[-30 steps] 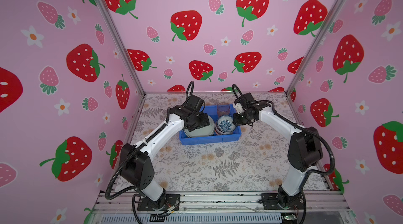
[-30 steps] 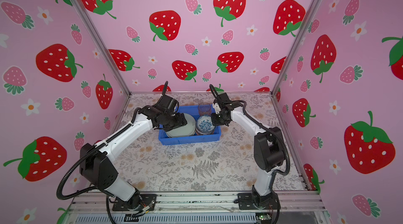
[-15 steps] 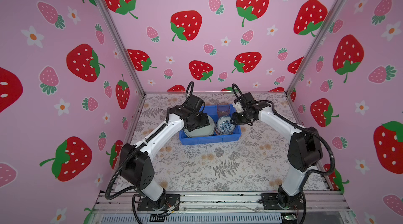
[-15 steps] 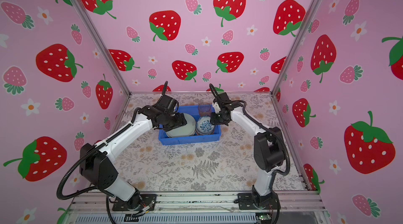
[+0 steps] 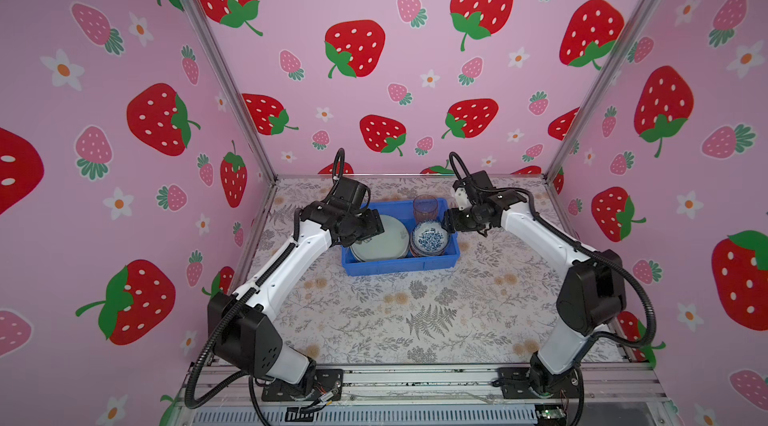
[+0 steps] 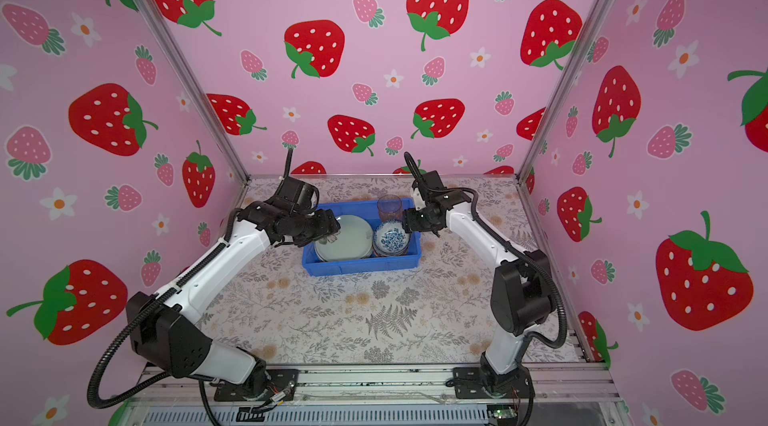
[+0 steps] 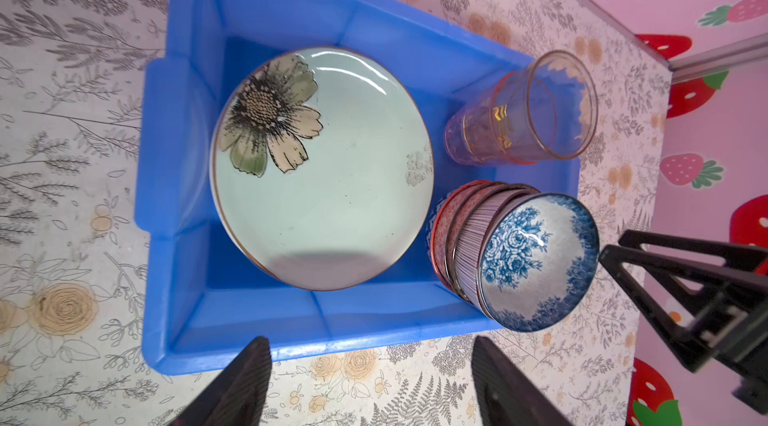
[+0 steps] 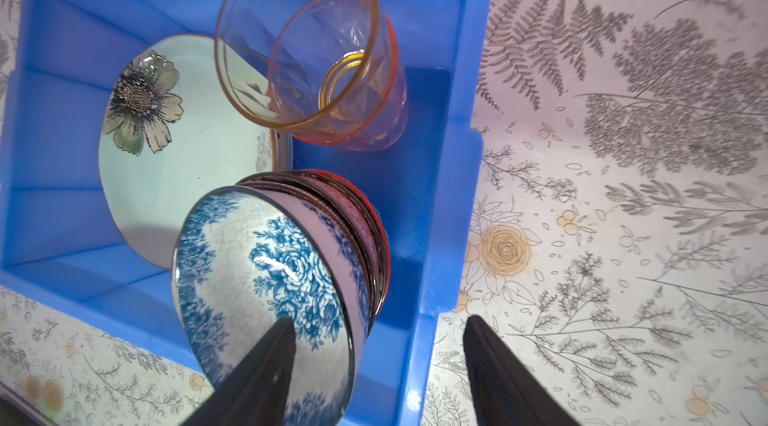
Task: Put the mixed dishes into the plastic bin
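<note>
Floral table cover [image 5: 415,320] is bare apart from the bin and the two arm bases. Plastic bin [image 5: 399,268] sits mid-table toward the back wall, and all the dishes I can see are inside it.

Contents, big to small:
- Green flower plate [image 7: 332,195] lies flat and fills the L half of the bin. Another plate's rim shows under it in the R wrist cam.
- Bowl stack is in the R front corner with the blue-white bowl [image 8: 266,278] on top. Striped and orange-red bowls are nested below it. The stack tops the bin wall.
- Tumblers [image 8: 316,62] stand upright in the R rear corner, one nested in the other, just behind the bowls.

Grippers:
- L gripper [image 7: 365,378] has its jaws spread wide w/ nothing between them. It hangs over the bin's L side, above the plate edge.
- R gripper [image 8: 374,361] is also spread and empty. One finger sits over the blue-white bowl, the other outside the bin's R wall. Can't tell if that finger touches the bowl.
</note>
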